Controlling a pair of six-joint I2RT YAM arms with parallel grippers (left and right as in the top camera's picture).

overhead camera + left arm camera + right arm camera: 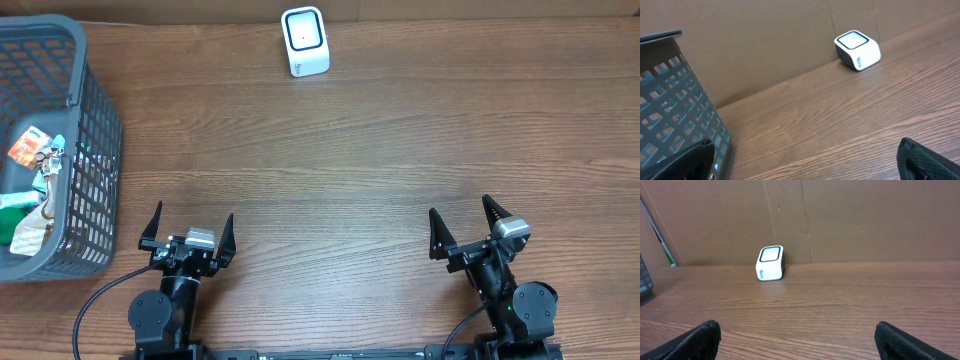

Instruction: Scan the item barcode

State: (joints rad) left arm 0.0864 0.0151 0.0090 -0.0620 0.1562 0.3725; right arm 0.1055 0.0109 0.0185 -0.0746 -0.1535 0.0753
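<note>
Your packets lie jumbled in the basket at the left edge, up and left of the left gripper, the nearer one. Its wall stands between them. That gripper and the right gripper gape wide, empty. The scanner sits top centre, well apart.

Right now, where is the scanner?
In the overhead view the white scanner stands at the far edge of the table, near the middle, right of the grey basket.
</note>
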